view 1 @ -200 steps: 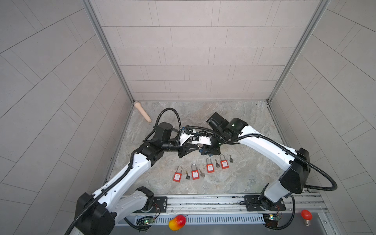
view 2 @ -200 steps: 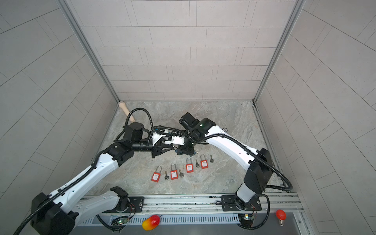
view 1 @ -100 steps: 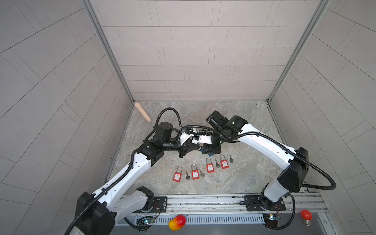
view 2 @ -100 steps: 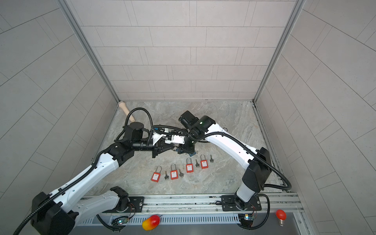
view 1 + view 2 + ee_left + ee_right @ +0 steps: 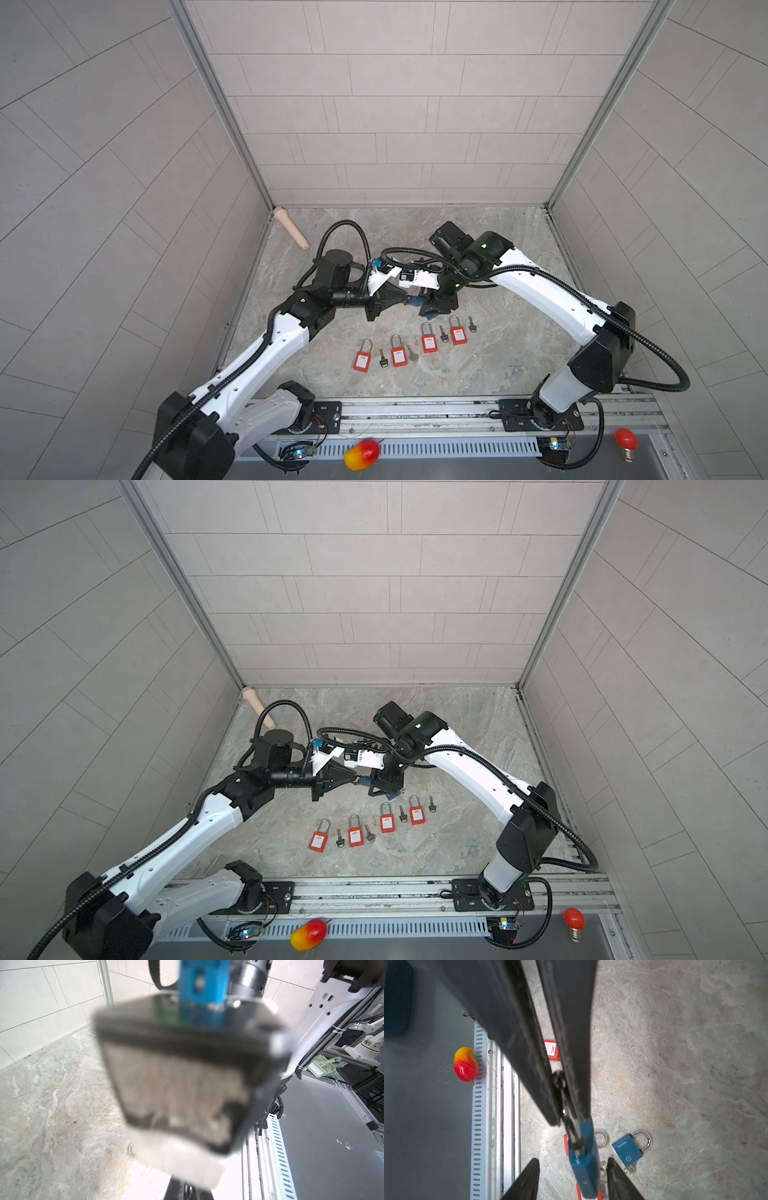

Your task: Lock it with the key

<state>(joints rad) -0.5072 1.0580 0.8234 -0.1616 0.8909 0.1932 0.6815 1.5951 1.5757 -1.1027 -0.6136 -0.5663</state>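
Note:
A blue padlock point(image 5: 584, 1159) hangs in the air with a key point(image 5: 566, 1113) in its lower end. My left gripper point(image 5: 566, 1122) point(image 5: 409, 300) point(image 5: 356, 780) is shut on that key's black head. My right gripper point(image 5: 573, 1160) point(image 5: 432, 309) point(image 5: 384, 789) is open, one finger on each side of the padlock body with a gap on both sides. The two grippers meet tip to tip over the middle of the table in both top views. The left wrist view is filled by the blurred right wrist housing point(image 5: 187, 1064), and the padlock does not show there.
A second blue padlock point(image 5: 628, 1150) lies on the marble table just beyond the right fingers. Several red padlocks point(image 5: 399, 353) with keys lie in a row nearer the front. A wooden peg point(image 5: 291, 228) lies at the back left corner, and a toy mango point(image 5: 361, 454) is on the front rail.
The right gripper has opened off the blue padlock, which now hangs from the key. The left gripper closed tighter on the key. The right arm moved a little to the right, and the left arm stayed in the same spot.

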